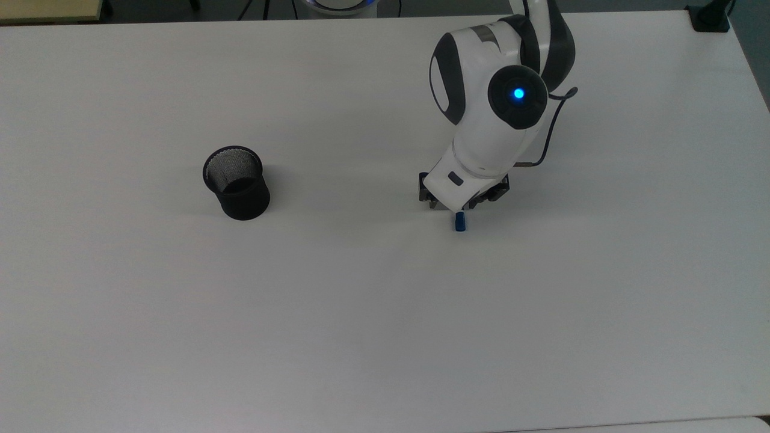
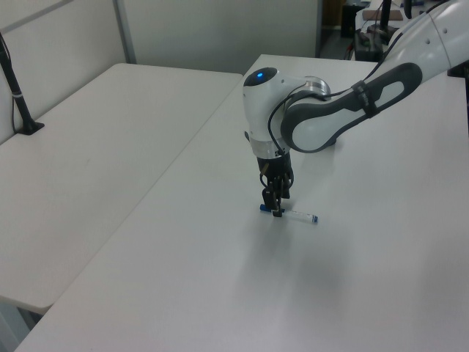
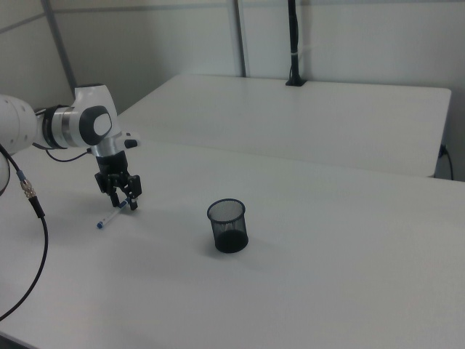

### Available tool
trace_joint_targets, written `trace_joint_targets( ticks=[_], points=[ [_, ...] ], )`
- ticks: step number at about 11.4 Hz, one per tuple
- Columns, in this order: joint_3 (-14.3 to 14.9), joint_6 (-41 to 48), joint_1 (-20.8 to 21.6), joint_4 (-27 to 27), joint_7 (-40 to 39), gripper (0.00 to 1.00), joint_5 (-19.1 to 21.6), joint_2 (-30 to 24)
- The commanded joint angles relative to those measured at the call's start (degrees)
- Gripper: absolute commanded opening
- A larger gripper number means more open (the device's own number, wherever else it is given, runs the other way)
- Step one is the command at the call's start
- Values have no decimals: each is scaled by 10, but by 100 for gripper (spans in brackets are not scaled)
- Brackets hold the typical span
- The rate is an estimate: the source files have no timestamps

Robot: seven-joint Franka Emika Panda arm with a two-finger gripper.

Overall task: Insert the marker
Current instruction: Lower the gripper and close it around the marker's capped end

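The claw [image 2: 278, 209] reaches down to the marker [image 2: 289, 214], which lies flat on the white bench [image 2: 220, 279]. Its tips straddle the marker's nine-o'clock end, still wide apart.

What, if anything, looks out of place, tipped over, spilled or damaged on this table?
Nothing stands out. The black mesh cup stands upright, the marker lies flat on the white table, and the hand sits low over the marker.
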State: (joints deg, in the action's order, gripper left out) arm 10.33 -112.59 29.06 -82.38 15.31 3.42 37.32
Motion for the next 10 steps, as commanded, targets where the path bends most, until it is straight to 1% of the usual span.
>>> trace_joint_targets(
  ticks=[1,4,5,7,9,10],
  points=[
    [3,-29,6,14,18,43,-12,22],
    [3,-32,6,15,39,23,-12,22],
    [3,-32,6,15,40,20,-12,22],
    [2,-29,8,15,43,10,-12,21],
    [1,-27,10,15,43,5,-18,11],
    [1,-25,8,14,43,5,-18,-3]
  ],
)
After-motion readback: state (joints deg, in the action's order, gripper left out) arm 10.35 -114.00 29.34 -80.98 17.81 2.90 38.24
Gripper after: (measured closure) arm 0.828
